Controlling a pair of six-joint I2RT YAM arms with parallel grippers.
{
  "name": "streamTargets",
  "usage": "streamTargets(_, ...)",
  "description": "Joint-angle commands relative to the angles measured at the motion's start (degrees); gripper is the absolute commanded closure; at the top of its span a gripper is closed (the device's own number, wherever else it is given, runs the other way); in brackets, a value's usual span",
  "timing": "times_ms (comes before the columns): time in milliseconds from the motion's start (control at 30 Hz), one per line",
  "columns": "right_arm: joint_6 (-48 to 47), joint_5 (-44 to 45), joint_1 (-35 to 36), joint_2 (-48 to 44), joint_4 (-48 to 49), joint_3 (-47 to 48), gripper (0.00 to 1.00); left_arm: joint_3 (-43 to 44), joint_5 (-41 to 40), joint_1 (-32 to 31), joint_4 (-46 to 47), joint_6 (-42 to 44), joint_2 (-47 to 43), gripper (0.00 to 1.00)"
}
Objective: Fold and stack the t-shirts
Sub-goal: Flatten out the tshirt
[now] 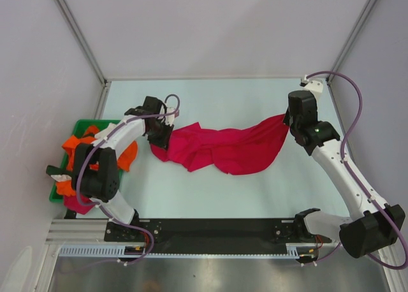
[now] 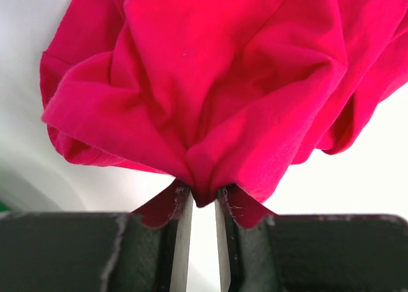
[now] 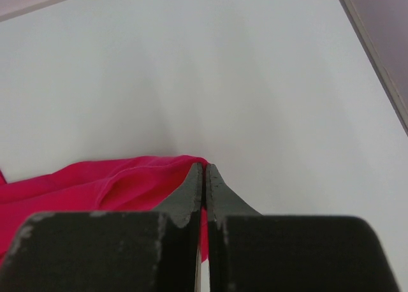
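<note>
A crimson t-shirt (image 1: 223,148) hangs stretched and bunched between my two grippers above the middle of the table. My left gripper (image 1: 160,134) is shut on its left end; in the left wrist view the cloth (image 2: 217,81) bunches out from between the fingertips (image 2: 182,206). My right gripper (image 1: 288,118) is shut on the right end; in the right wrist view the shirt's edge (image 3: 108,183) is pinched between the closed fingers (image 3: 191,190).
A green bin (image 1: 80,129) at the left edge holds orange (image 1: 80,145) and red clothing. The black rail (image 1: 210,231) with the arm bases runs along the near edge. Enclosure walls and metal posts (image 1: 76,30) surround the table.
</note>
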Motion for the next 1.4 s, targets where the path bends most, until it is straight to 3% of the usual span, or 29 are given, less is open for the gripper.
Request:
streamTargets(0,0.5,1.4,0.3,-0.9,1.1,0.2,1.0,-0.8,1.8,-0.2,1.8,0.1,-1.7,0.75)
streamTargets(267,0.6,1.3,0.4,-0.7,1.2,0.1,1.0,-3.2,1.8,-0.2,3.4,0.0,-0.5,0.71)
streamTargets(433,0.4,1.7,0.5,-0.6,1.1,-0.3,1.0,-5.0,0.6,-0.2,5.6,-0.6,-1.5,0.84)
streamTargets(700,0.5,1.5,0.4,-0.3,1.5,-0.4,1.0,-5.8,-0.6,-0.2,6.6,-0.5,-6.2,0.65)
streamTargets(900,0.9,1.2,0.6,0.0,1.7,-0.4,1.0,-7.7,-0.9,-0.2,7.7,-0.9,-5.8,0.64)
streamTargets(1033,0.8,1.3,0.6,-0.1,1.5,-0.6,1.0,-8.7,-0.8,-0.2,8.6,-0.9,-5.0,0.73)
streamTargets(1100,0.8,1.3,0.6,0.0,1.4,-0.4,1.0,-8.7,-0.9,-0.2,9.1,-1.3,-4.9,0.9)
streamTargets(1167,0.8,1.4,0.7,-0.2,1.2,-0.4,1.0,-8.6,-1.1,-0.2,9.2,-1.5,-5.1,1.0)
streamTargets(1367,0.9,1.5,0.7,-0.4,1.1,-0.4,1.0,-6.0,-2.9,-0.2,8.0,-2.4,-9.1,1.0)
